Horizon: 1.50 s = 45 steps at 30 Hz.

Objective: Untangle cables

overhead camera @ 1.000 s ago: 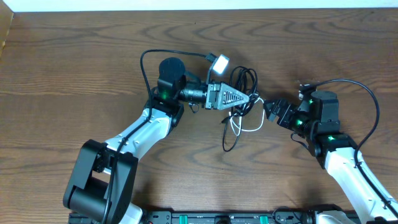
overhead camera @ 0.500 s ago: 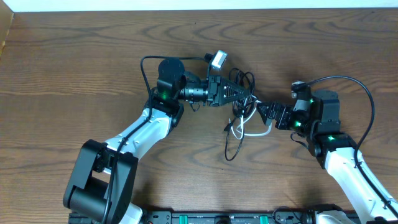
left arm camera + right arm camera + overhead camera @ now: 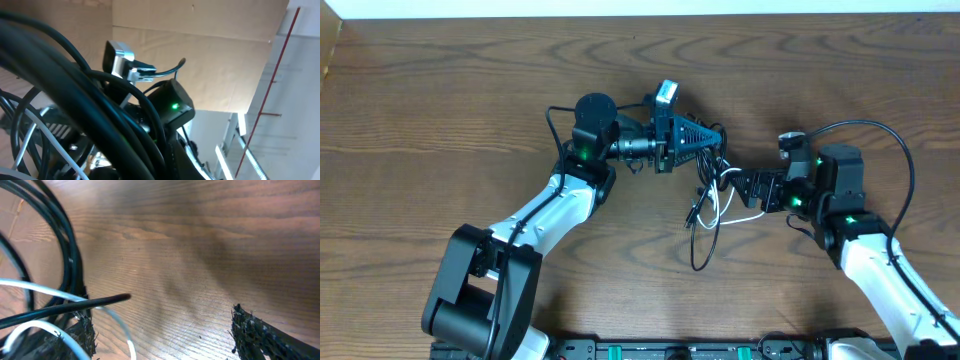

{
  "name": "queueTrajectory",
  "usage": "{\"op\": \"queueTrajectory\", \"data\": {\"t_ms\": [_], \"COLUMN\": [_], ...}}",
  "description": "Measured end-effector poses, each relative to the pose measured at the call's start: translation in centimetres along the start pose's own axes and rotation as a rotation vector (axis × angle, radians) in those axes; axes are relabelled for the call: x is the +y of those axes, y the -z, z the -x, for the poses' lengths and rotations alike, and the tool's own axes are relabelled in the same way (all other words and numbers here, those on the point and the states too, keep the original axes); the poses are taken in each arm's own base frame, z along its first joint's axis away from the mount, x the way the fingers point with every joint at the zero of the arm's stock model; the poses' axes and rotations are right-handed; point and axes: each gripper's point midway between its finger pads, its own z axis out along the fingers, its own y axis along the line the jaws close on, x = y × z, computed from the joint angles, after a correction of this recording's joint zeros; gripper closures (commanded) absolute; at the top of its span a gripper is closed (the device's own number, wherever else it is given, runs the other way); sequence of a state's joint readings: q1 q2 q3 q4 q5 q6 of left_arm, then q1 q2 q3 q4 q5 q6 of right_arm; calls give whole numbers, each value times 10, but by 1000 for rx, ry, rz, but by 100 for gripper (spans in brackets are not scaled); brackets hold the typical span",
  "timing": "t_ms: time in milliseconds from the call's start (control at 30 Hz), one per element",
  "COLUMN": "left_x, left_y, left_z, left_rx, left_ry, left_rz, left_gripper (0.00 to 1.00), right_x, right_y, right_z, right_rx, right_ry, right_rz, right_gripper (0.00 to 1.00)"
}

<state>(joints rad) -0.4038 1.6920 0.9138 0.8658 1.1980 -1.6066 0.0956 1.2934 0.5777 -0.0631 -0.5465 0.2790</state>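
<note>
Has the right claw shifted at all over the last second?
Yes. In the overhead view the right claw has slid left across the table, away from its right edge and up to the cables.

The overhead view looked straight down on the desk (image 3: 440, 100) from high above the cables (image 3: 712, 195). Both wrist views sat close against those cables, the right facing the desk.

The dark brown wooden table (image 3: 440, 100) offers wide passage along its left side, its far edge and the near centre. Between the left gripper (image 3: 719, 134) and the right gripper (image 3: 736, 186), which sit close together, the knot of thin black and white cables (image 3: 712, 185) blocks the gap. One black loop trails toward the near edge.
</note>
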Motion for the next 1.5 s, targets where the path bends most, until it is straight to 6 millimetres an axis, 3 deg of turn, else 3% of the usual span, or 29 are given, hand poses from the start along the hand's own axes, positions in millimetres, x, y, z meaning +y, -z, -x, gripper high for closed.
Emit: {"op": "queueTrajectory", "data": {"t_ms": [200,333,567,633,700,767,1033,1167,1433,1500], "left_x": [-1,-2,-2,-3,-8,-13,-20,-19,18,31], "left_y": [0,0,0,0,0,0,1,0,0,0], "left_z": [5,5,5,5,4,4,3,3,8,11], "left_rx": [-26,-29,-30,-29,-27,-25,-28,-31,-38,-46], "left_ry": [48,56,71,80,64,52,29,-61,-366,-384], "left_rz": [-5,-7,-7,-12,-27,-41,-62,-58,59,103], "left_gripper": [92,92,92,92,92,92,92,92,92,85], "right_x": [14,24,25,25,24,24,14,7,0,-5], "right_y": [-16,-21,-23,-23,-24,-24,-24,-14,57,74], "right_z": [-13,-18,-19,-17,-15,-14,-12,-12,13,18], "right_rx": [53,68,75,65,57,50,41,40,-115,-162], "right_ry": [28,49,57,63,63,69,57,13,-33,-41], "right_rz": [54,85,89,81,77,74,19,-11,-117,-167], "right_gripper": [28,48,55,61,74,99,99,99,99,99]}}
